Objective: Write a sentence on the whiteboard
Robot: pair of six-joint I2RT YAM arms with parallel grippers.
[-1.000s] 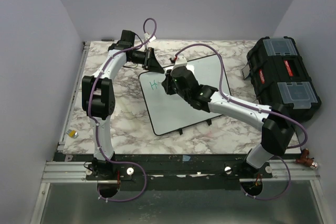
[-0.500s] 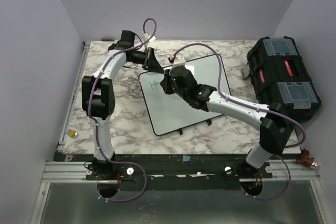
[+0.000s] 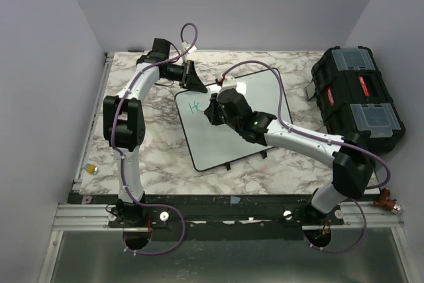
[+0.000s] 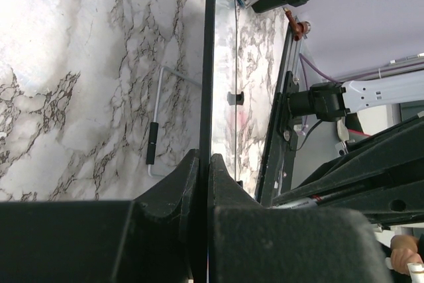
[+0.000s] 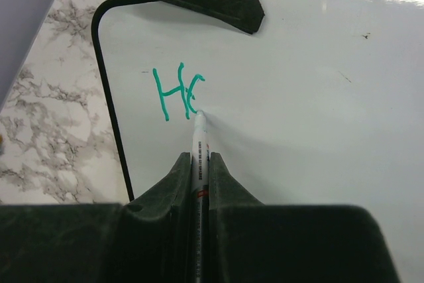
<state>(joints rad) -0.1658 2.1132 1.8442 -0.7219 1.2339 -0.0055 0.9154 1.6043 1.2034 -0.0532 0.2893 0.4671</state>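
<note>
The whiteboard (image 3: 215, 145) lies tilted on the marble table, its glossy face filling the right wrist view (image 5: 311, 104). My left gripper (image 3: 197, 84) is shut on the board's black frame at its far left corner; the left wrist view shows both jaws pinching the thin edge (image 4: 211, 64). My right gripper (image 5: 200, 157) is shut on a white marker (image 5: 199, 138) whose tip touches the board. The sentence (image 5: 175, 92) is a green-teal "H" followed by a curved stroke, with the marker tip at the stroke's lower end.
A black toolbox (image 3: 358, 97) with clear lid compartments stands at the right edge. A small yellow object (image 3: 93, 169) lies near the table's left edge. Small black feet (image 3: 228, 164) stick out under the board's near side. Grey walls close in left, right and behind.
The right gripper shifted slightly along the board with the marker, and a curved stroke has appeared after the "H". The left gripper kept its hold on the corner.
</note>
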